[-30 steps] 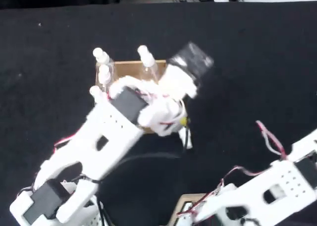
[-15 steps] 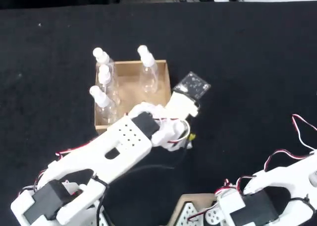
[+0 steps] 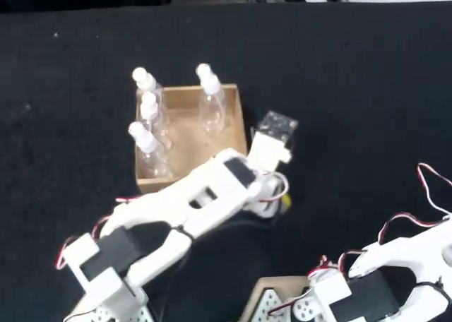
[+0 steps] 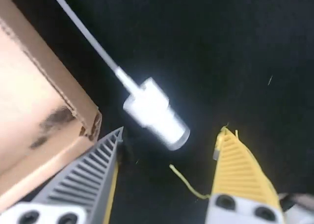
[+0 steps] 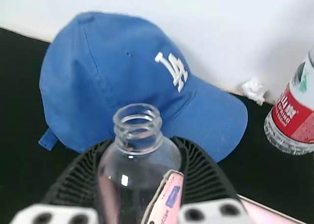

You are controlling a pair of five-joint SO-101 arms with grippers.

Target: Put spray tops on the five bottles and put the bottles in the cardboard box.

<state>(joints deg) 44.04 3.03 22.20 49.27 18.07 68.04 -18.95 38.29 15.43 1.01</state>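
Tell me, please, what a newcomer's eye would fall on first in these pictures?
Four clear plastic bottles with white spray tops stand in the brown cardboard box. Beside it, a loose white spray top lies between the fingers of the open left gripper. The right gripper grips an uncapped clear bottle before a blue baseball cap.

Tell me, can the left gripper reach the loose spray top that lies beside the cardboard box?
Probably yes. The left gripper hangs open over the spray top, which lies uncovered on the table. The cardboard box corner sits close to one finger and might graze it.
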